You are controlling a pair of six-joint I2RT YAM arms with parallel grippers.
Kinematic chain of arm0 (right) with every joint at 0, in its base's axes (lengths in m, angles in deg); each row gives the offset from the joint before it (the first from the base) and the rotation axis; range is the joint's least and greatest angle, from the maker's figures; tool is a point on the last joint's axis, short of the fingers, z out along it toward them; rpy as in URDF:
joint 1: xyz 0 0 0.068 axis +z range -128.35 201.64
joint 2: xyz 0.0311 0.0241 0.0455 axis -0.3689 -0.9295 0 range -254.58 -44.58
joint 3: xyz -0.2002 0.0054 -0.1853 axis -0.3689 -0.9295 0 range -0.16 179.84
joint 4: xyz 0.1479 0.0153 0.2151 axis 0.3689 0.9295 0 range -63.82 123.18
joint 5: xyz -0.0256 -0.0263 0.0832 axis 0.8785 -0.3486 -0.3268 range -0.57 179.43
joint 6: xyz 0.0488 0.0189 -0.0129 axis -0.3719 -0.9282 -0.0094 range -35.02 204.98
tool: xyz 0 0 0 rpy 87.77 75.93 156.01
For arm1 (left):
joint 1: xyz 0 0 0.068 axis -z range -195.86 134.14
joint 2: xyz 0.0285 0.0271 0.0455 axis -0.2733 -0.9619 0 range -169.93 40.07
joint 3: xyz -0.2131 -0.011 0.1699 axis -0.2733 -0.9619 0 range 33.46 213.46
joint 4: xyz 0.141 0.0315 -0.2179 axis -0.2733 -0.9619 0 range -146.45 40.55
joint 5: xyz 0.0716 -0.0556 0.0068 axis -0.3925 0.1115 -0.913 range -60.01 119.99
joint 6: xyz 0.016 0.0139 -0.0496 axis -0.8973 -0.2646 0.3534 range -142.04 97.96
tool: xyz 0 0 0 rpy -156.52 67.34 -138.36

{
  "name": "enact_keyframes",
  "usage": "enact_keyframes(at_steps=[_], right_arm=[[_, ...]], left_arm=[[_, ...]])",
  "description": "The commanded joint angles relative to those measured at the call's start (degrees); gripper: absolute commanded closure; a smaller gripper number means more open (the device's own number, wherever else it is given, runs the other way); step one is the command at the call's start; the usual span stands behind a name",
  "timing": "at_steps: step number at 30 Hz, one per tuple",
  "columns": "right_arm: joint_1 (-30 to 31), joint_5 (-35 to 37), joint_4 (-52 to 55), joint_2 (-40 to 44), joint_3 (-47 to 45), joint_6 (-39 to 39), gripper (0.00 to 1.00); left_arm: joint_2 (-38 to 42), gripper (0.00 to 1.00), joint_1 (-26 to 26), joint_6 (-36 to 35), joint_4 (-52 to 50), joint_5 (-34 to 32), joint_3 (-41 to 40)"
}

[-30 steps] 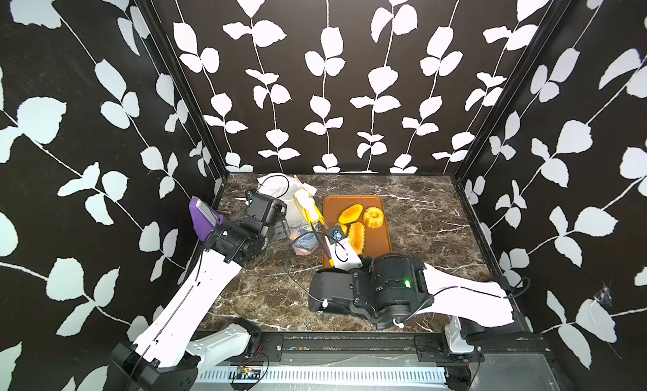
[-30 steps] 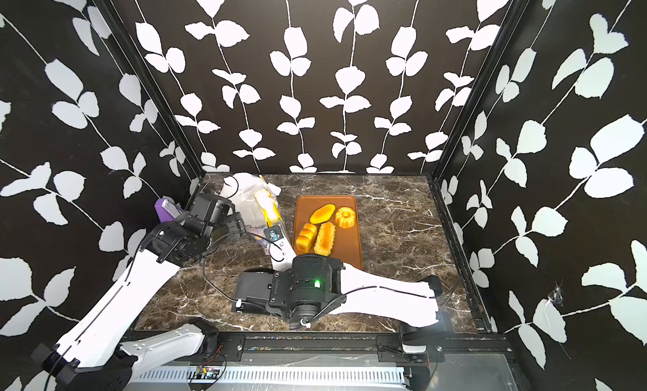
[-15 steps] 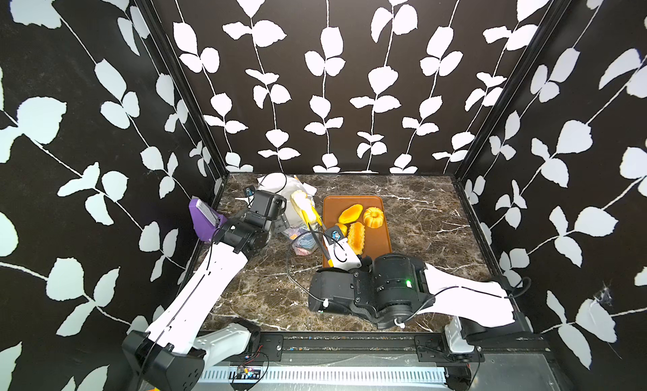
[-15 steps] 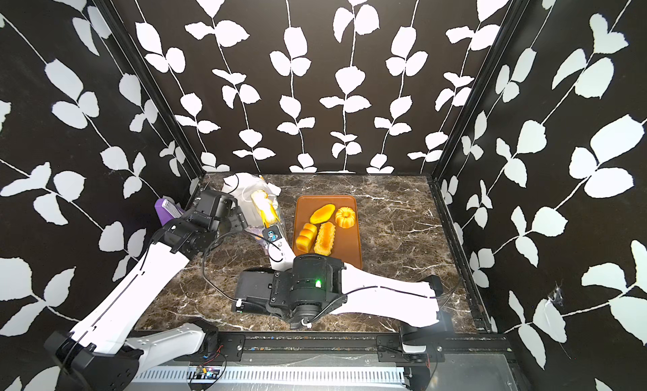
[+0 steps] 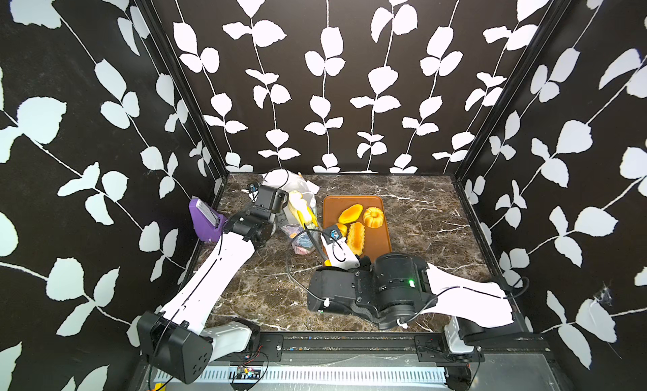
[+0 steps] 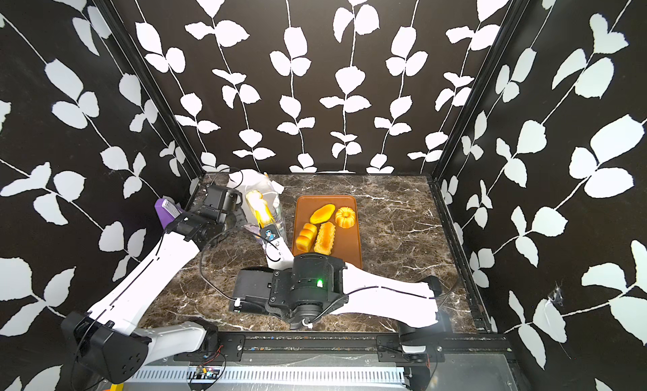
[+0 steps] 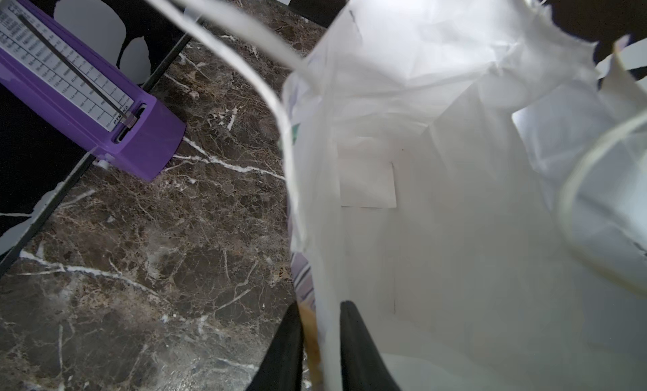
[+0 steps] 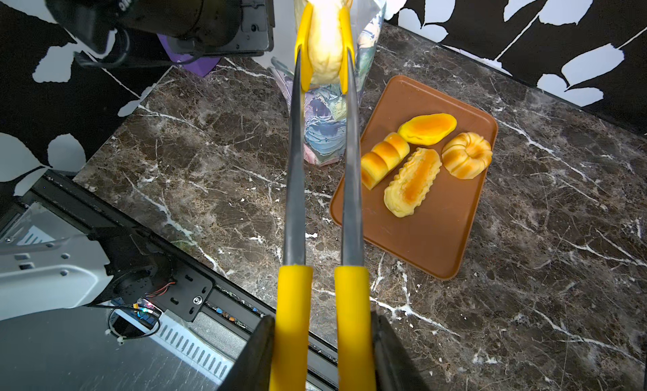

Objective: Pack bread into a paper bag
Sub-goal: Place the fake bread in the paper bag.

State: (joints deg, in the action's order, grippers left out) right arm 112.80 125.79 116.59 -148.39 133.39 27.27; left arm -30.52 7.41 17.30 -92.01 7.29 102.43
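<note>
right gripper [image 8: 322, 336] is clamping narrow on the yellow handles of the long steel tongs [image 8: 296, 196]. The yellow tong tips are squeezing a pale glossy ridged toy loaf [image 8: 325, 39] right at the mouth of the small floral-printed paper bag [image 8: 325, 133].

left gripper [image 7: 320, 312] is pinching narrow on one side wall of the bag, one finger outside, one inside. The white interior is showing empty in the left wrist view, so I'd judge the loaf isn't down yet.

Four more pastries are sitting on the brown rectangular tray [image 8: 420, 245] just beside the bag: oval bun [image 8: 427, 128], ring bundt [image 8: 467, 154], segmented loaf [image 8: 383, 160], second ridged loaf [image 8: 413, 186].

Risks:
- Releasing high or off-centre: the loaf is hitting the rim and rolling onto the marble tabletop [image 7: 140, 266].
- Tong tips dragging the thin paper: the wall is tearing out of the pinch, or the bag is tipping.
- Glossy loaf, small contact patch: it's slipping out early.
- The white cord handle [image 7: 574, 203] is looping across the opening, so it could snag the tips on withdrawal.
</note>
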Motion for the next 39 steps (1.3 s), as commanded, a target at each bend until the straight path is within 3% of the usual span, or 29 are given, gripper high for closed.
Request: enact_keyframes(at_steps=[1, 7, 14, 30, 39], right_arm=[[0.56, 1.8, -1.11, -0.99, 2.96, 0.57, 1.0], [0.57, 1.52, -1.24, -1.66, 3.11, 0.58, 1.0], [-0.71, 1.74, -1.89, -1.65, 1.25, 1.0, 1.0], [-15.24, -5.42, -20.23, 3.66, -16.84, 10.72, 1.0], [-17.05, -8.18, -20.64, -1.0, -8.08, 15.52, 1.0]], left_arm=[[-0.71, 0.86, -0.43, -0.92, 1.55, 0.53, -0.24], [-1.39, 0.97, -0.61, -1.8, 2.31, 1.2, 0.06], [0.02, 0.99, -0.59, -1.65, 2.31, 3.4, 0.14], [3.42, 1.0, -0.61, -1.75, -0.05, 5.21, -2.26], [2.65, 1.0, -0.61, -2.34, -0.18, 5.29, -2.39]])
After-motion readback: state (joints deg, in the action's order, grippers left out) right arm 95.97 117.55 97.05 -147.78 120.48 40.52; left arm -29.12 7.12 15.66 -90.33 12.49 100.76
